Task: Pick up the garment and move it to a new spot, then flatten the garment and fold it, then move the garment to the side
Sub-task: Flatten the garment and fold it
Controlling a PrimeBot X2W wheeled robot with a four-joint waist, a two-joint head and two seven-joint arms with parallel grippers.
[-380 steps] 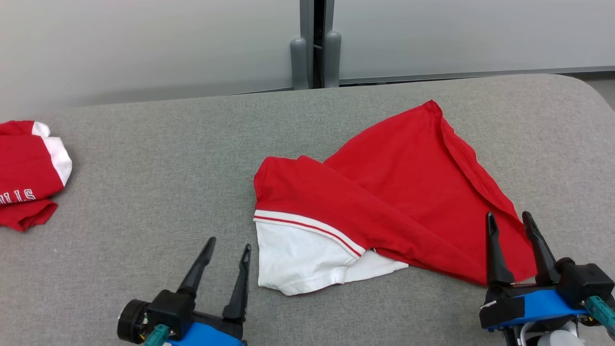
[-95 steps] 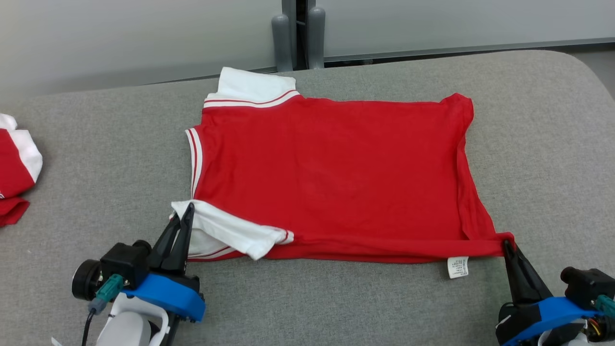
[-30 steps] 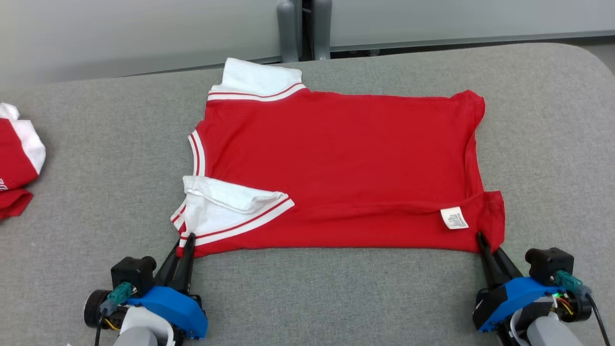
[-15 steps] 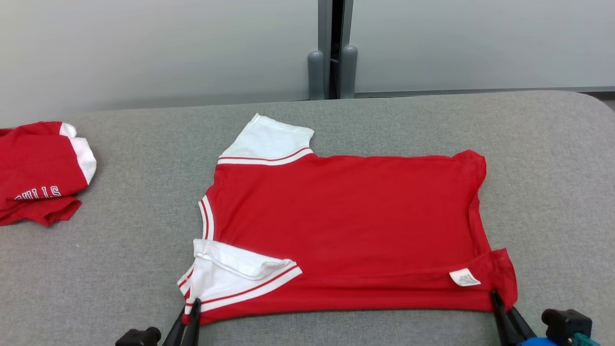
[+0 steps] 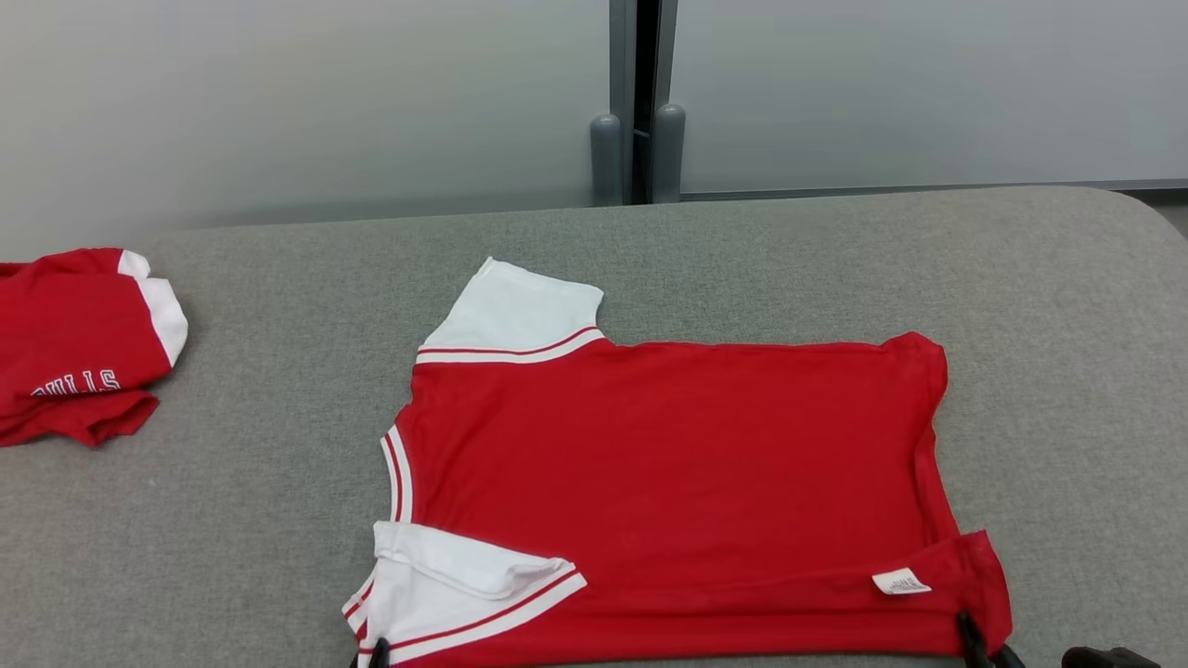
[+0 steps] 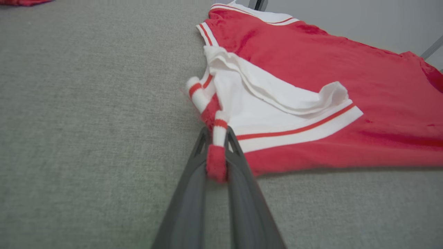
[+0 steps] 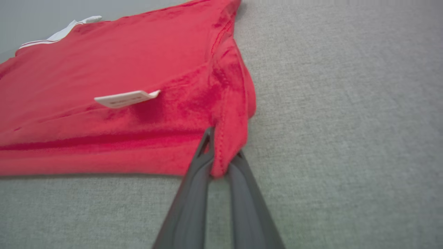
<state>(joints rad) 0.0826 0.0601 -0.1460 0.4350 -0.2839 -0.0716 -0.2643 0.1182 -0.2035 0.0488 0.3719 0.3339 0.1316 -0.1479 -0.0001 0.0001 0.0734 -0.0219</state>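
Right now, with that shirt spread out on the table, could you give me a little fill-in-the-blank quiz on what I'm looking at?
1. The left gripper is shut on the garment's corner, next to its folded white ____.
2. The right gripper is shut on a corner near the small white label, where the fabric is coloured ____.
3. The other garment sits bunched toward the table's ____ side.
Missing words: sleeve; red; left.

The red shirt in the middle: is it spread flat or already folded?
Spread flat, not folded. The red shirt lies open on the grey surface; only its near edge is turned over, showing the white label.
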